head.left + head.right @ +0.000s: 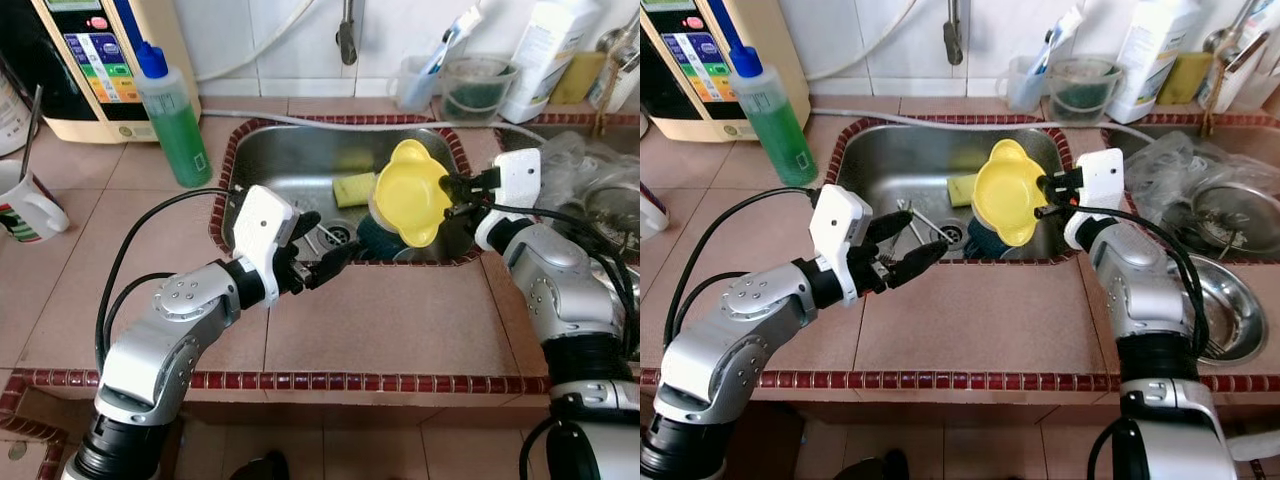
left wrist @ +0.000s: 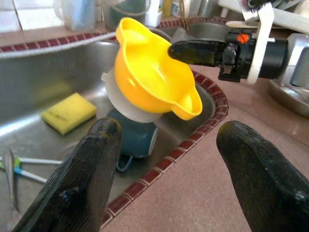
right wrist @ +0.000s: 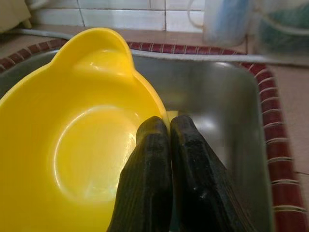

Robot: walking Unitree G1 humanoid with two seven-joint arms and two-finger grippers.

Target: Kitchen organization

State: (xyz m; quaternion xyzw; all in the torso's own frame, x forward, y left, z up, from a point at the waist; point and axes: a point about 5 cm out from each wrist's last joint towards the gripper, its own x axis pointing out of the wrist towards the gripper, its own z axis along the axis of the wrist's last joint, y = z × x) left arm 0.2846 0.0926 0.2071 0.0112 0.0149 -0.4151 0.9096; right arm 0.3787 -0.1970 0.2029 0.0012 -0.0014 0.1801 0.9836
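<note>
My right hand (image 1: 452,197) is clamped on the yellow bowl (image 1: 410,193), lifted above the sink (image 1: 290,150); my left hand (image 1: 325,250) waits open at 9 o'clock. The sponge (image 1: 352,188), mug (image 2: 135,137) and cutlery (image 1: 925,225) remain inside.

A home kitchen, lived-in. Shown by a stainless steel sink basin (image 1: 300,160) sunk into a desk of pinkish-tan tiles (image 1: 400,320) edged with dark red trim, under a metal tap (image 1: 346,35) on a white tiled wall (image 1: 280,40). In the basin, a yellow rectangular sponge (image 1: 352,188), loose cutlery (image 1: 925,222) near the drain and a dark teal mug (image 2: 137,137). Beside the sink, a clear bottle of green dish liquid with a blue cap (image 1: 170,115); behind it, a cream countertop appliance with coloured buttons (image 1: 100,60). Along the back, a clear plastic cup holding a toothbrush (image 1: 425,75) and a white plastic bottle (image 1: 545,55). To the right, round steel dishes (image 1: 1230,300).
</note>
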